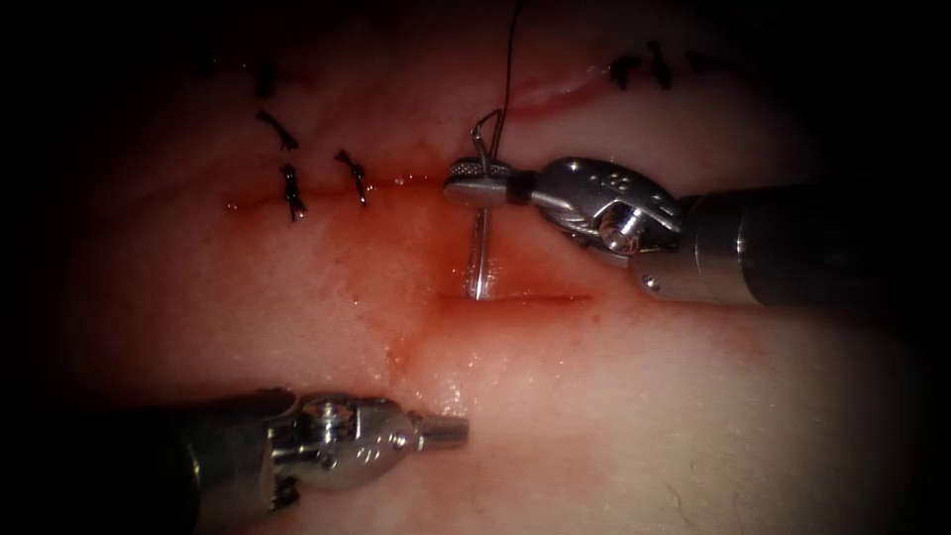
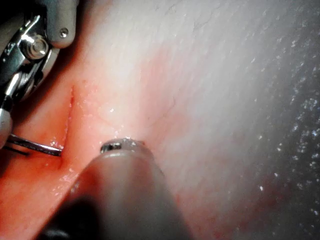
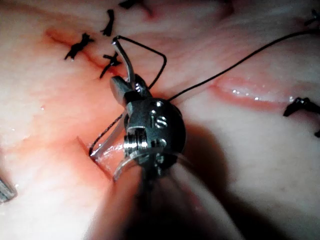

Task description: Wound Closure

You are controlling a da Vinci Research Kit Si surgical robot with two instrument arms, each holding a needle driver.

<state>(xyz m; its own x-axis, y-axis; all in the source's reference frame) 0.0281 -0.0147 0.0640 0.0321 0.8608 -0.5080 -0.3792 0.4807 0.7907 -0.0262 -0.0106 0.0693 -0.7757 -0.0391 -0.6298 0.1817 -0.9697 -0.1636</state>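
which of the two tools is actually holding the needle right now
The right arm's end effector, entering from the right, grips the needle near its thread end, tip in the cut. The left end effector holds nothing.

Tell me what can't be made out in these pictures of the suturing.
- Needle tip: endoscope view, buried in the cut of the tissue.
- Needle's middle: right wrist view, covered by the right tool, whose jaws are shut on it near the thread end.
- Thread: endoscope view, cut off by the upper edge.
- Left tool: holds nothing.

Dark surround beyond one central light.
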